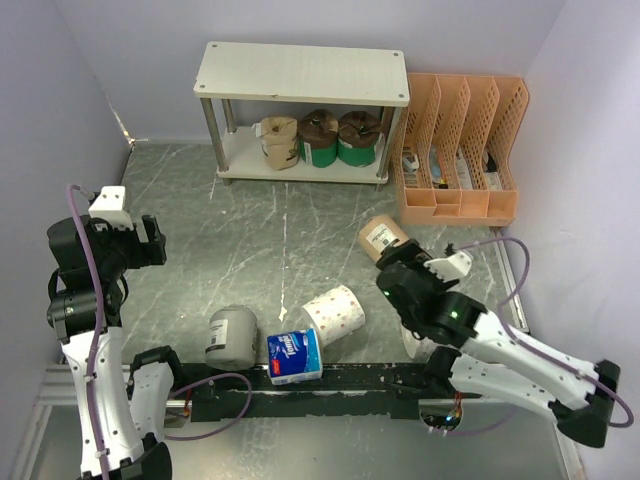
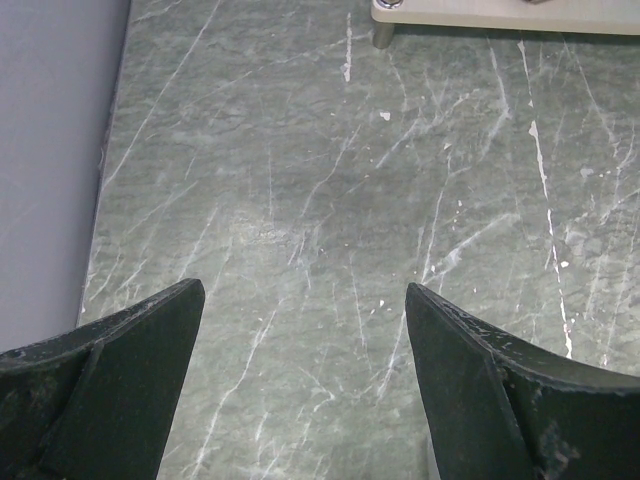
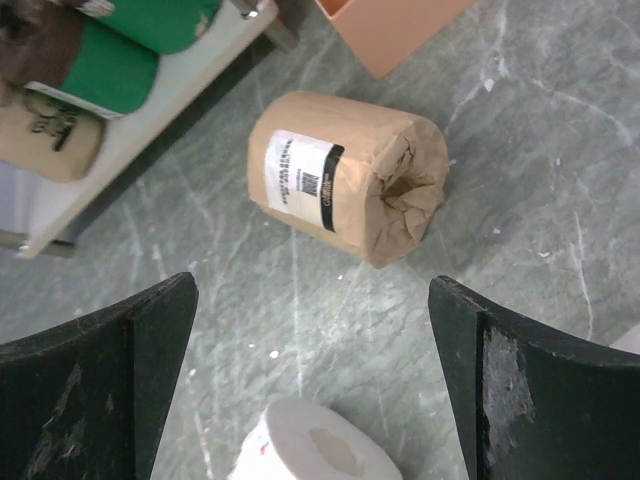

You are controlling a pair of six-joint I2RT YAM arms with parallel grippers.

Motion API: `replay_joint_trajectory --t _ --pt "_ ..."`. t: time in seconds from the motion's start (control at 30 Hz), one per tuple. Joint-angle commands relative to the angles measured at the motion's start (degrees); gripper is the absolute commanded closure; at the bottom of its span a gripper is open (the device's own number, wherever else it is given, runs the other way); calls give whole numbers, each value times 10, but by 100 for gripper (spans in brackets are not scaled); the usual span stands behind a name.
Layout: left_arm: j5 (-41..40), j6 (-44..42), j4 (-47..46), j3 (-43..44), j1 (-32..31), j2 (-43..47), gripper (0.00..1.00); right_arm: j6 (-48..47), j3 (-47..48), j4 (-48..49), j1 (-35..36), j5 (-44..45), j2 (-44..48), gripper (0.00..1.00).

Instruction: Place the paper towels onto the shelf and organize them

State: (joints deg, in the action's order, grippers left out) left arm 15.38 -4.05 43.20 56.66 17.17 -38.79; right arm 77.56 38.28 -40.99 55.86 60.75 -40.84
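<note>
Kraft roll (image 3: 345, 180) beside orange organizer (image 3: 390, 30), right gripper (image 3: 312, 290) spread wide

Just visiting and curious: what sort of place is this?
Probably a robot test bench, not a home: left arm and right arm mounted on a walled-in table, with a shelf and scattered paper towels as practice props.

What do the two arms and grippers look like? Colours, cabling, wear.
The left arm and right arm match: white shell links, black joint housings, a thin purple cable looped alongside each. The left gripper and right gripper each have two broad, matte black wedge-shaped fingers, scuffed whitish along edges. No readable markings.
</note>
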Motion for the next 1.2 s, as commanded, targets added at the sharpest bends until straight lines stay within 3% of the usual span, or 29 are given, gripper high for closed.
replay_joint_trajectory --t 0.0,0.1,0.23,0.63,0.87,0.97,1.1,1.13,1.17 --pt "15 -3 0 10 4 4 6 100 35 -59 -12 33 -105 1" --pt "13 -3 0 9 5 11 6 128 53 -72 -29 25 -173 3" --pt "12 -3 0 9 4 14 6 87 42 0 -99 -31 -224 5" --pt "17 -4 0 9 4 5 6 -80 -26 277 -222 -118 -272 14" --pt "16 -4 0 9 4 0 6 -106 -32 340 -263 -165 -316 25" --pt "14 -3 0 9 5 -2 6 -100 -44 355 -272 -182 -324 41" --pt "16 -3 0 9 4 -5 6 -120 -51 374 -287 -194 -325 89" --pt "16 -4 0 9 4 -7 7 -127 -48 374 -289 -196 -324 98" --pt "15 -4 0 9 4 -9 6 -137 -46 373 -289 -198 -321 100"
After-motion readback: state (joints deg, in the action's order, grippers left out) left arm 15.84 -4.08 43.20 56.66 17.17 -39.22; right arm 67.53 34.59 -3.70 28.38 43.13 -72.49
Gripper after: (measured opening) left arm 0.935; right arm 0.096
